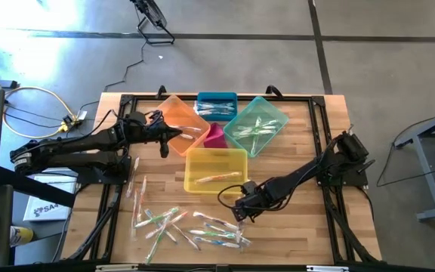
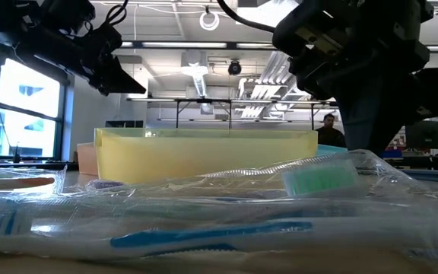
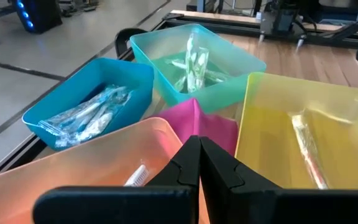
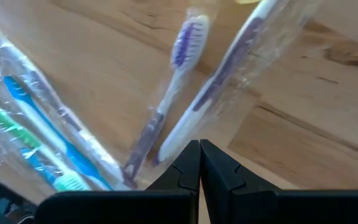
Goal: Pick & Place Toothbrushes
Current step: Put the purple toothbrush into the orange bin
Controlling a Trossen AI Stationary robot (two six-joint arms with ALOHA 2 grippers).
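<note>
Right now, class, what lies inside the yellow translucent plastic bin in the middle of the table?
The yellow translucent plastic bin holds one wrapped toothbrush lying flat on its floor. Its bristle colour cannot be made out through the wrapper, and the low view shows only the bin's front wall.

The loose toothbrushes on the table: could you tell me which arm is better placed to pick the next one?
The right. Its claw sits low beside the loose toothbrushes, fingers shut and empty. The left claw, also shut, is over the orange bin, farther away.

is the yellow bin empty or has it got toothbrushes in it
Not empty: the yellow bin holds at least one wrapped toothbrush, lying flat on its floor in the high view.
</note>
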